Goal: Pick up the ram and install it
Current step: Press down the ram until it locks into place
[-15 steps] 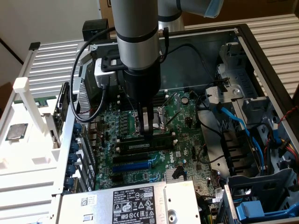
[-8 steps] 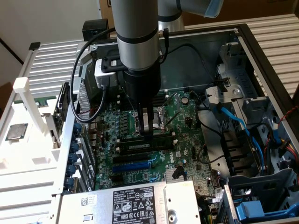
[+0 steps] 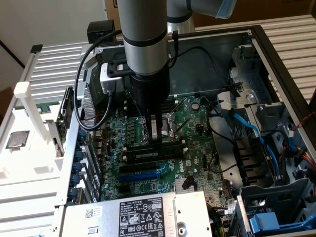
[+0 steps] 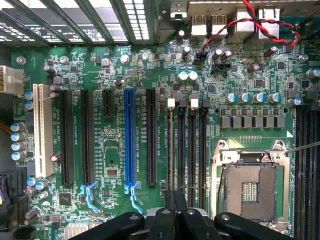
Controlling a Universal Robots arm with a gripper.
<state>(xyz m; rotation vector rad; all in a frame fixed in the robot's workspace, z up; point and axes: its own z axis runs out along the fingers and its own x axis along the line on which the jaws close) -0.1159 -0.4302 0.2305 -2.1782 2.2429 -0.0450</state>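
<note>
The arm (image 3: 145, 29) reaches straight down into the open case (image 3: 276, 54), with the claw (image 3: 154, 140) low over the motherboard (image 3: 197, 128). It sits between the CPU socket (image 3: 170, 123) on the far side and the blue slot (image 3: 140, 175) on the near side.

The ram (image 3: 150, 154) shows in the exterior view as a long dark-green strip with pale labels. It stands on edge among the black slots (image 3: 148, 146), directly under the claw and just to its near side. Its long axis runs from the exterior view's left to the exterior view's right, parallel to the blue slot, and the claw is over about the middle of its length.

In the wrist view the claw (image 4: 175, 202) has its fingertips (image 4: 170, 202) drawn together, with only a thin seam between them. They line up with the black slots (image 4: 192, 145) beside the CPU socket (image 4: 250, 185). From that view the ram cannot be picked out edge-on.

The tips look to be at the ram's top edge. Whether they pinch it or only bear on it cannot be told, nor whether the stick is fully seated. Judging by its place in the slot row, the ram is already at its slot rather than waiting elsewhere.
</note>
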